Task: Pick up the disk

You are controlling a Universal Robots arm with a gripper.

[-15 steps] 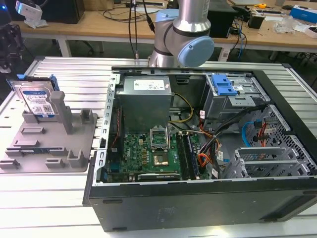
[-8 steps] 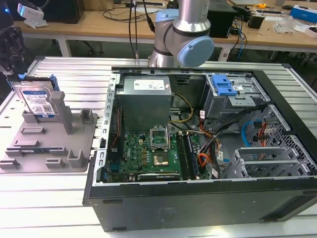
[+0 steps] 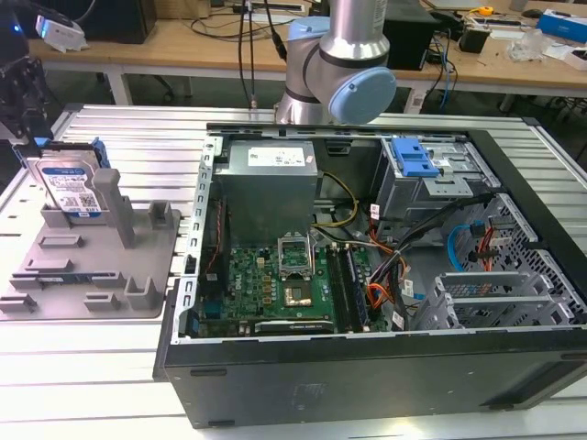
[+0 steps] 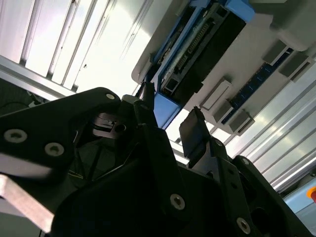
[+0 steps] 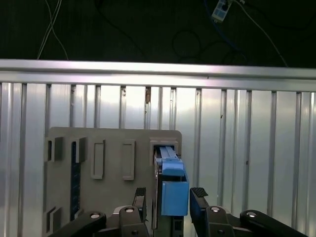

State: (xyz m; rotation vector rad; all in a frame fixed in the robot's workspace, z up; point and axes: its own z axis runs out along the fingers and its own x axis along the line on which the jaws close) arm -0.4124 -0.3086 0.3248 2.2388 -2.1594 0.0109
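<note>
In the first wrist view we see the gripper [image 5: 169, 193] open, its fingers [image 5: 197, 198] either side of the disk's [image 5: 173, 170] blue edge. The exterior view adds the disk upright at the tray's [image 3: 101, 266] edge.

Slim gaps flank the disk [image 5: 171, 180] inside the pincer [image 5: 169, 191]; grey post [image 3: 108, 197] adjoins.

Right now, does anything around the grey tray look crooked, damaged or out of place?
Nothing stands out. The disk stands on edge in its slot on the grey tray, with no visible damage. The gripper is open, a finger on each side of the disk's blue rail. The computer case lies open, nothing spilled.
</note>
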